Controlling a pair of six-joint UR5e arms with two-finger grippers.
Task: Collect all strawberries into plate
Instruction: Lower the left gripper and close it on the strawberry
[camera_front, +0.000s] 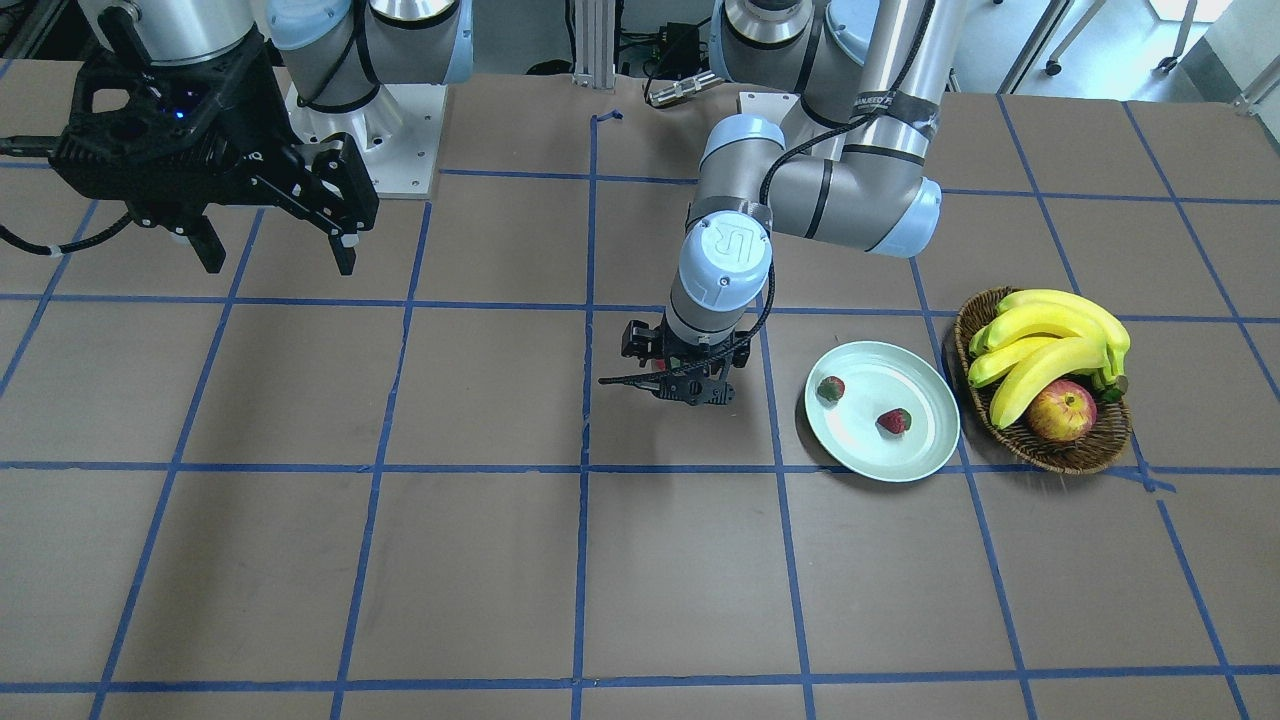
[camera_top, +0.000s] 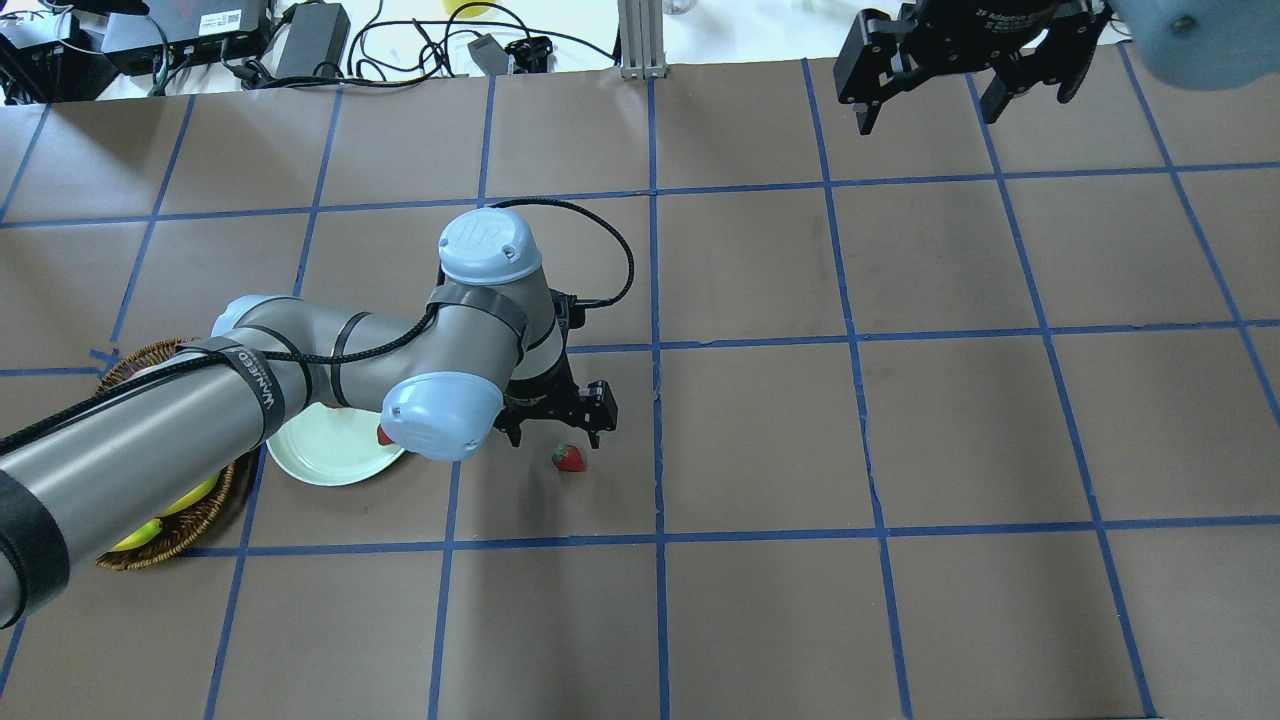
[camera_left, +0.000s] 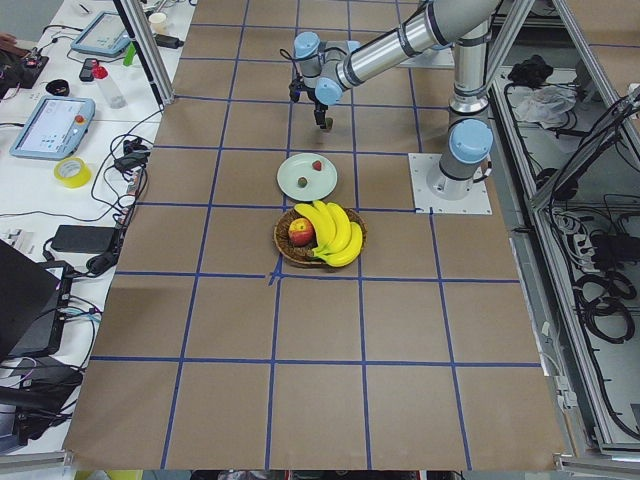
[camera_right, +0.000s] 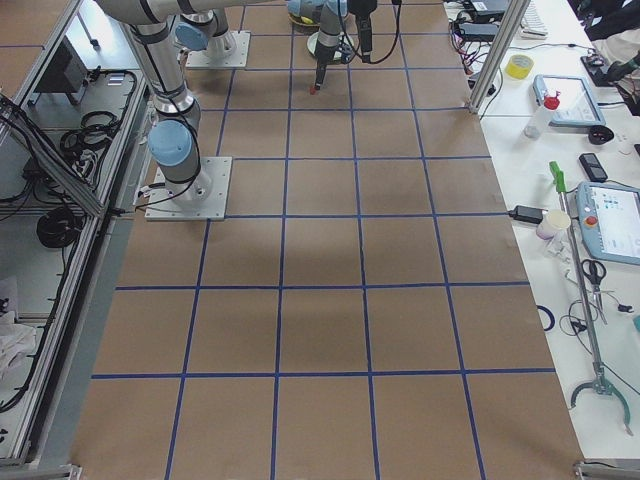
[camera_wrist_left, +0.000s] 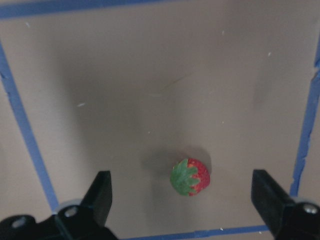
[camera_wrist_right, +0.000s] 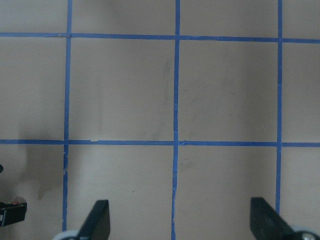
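Two strawberries (camera_front: 830, 388) (camera_front: 894, 421) lie on the pale mint plate (camera_front: 900, 375). A third strawberry (camera_top: 569, 458) rests on the brown table a short way from the plate. My left gripper (camera_top: 557, 437) hangs open just above it. In the left wrist view this strawberry (camera_wrist_left: 190, 177) sits between the spread fingers (camera_wrist_left: 100, 192), touching neither. The front-facing view hides it behind my left gripper (camera_front: 690, 385). My right gripper (camera_front: 280, 255) is open, empty, raised and far from the fruit, with only taped table beneath it (camera_wrist_right: 182, 220).
A wicker basket (camera_front: 1060, 455) holding bananas (camera_front: 1050, 340) and an apple (camera_front: 1060, 410) stands right beside the plate, on its side away from the left gripper. Blue tape lines grid the table. My left arm's elbow (camera_top: 440, 415) overhangs part of the plate (camera_top: 325, 450).
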